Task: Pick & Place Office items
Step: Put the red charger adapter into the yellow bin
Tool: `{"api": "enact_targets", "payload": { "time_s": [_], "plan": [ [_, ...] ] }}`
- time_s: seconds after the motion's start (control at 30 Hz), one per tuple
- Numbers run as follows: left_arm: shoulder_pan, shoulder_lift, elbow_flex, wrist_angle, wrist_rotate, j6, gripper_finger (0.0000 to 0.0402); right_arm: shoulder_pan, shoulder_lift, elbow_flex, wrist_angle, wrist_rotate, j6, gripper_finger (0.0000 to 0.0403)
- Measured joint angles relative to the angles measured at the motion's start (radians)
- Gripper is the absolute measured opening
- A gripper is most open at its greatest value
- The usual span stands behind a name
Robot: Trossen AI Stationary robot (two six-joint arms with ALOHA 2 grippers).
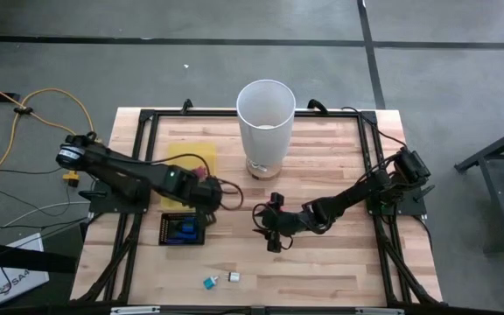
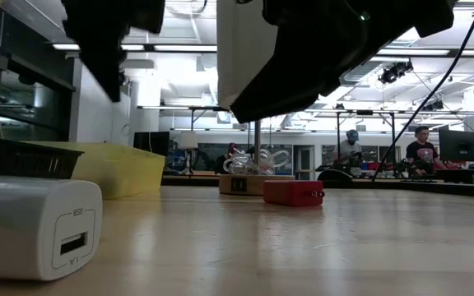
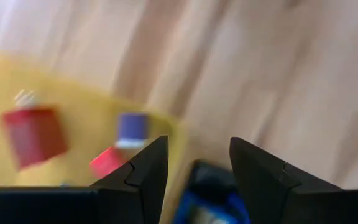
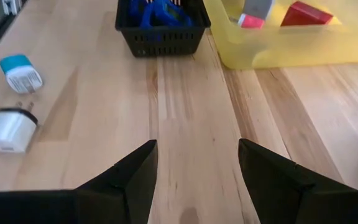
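My left gripper [image 1: 206,201] [image 3: 196,143] hangs open over the gap between the yellow tray [image 1: 191,156] and the black mesh tray [image 1: 182,229], with nothing between its fingertips. Red pieces [image 3: 33,134] and a purple-blue piece [image 3: 132,127] lie in the yellow tray. Blue pieces [image 4: 157,12] lie in the black tray. My right gripper [image 1: 265,229] [image 4: 197,146] stands open over bare wood at mid-table, pointing toward the trays. A teal-and-white piece [image 4: 20,73] and a white plug piece [image 4: 8,130] lie flat on the table near the front edge.
A lamp with a tall white shade [image 1: 265,122] stands at the far middle of the table. In the low view a red block [image 2: 293,192] lies on the wood behind the white plug piece [image 2: 35,226]. People sit at desks in the room beyond.
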Motion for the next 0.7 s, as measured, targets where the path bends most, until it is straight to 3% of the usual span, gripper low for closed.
{"api": "enact_targets", "payload": {
  "time_s": [0.33, 0.7],
  "plan": [
    [-0.164, 0.000, 0.014, 0.247, 0.007, 0.110, 0.0163, 0.006, -0.105, 0.000, -0.253, 0.086, 0.161, 0.0210],
    [-0.298, 0.000, 0.014, 0.453, 0.004, 0.269, 0.0163, 0.000, -0.134, 0.000, -0.497, 0.158, 0.495, 0.0210]
  ]
}}
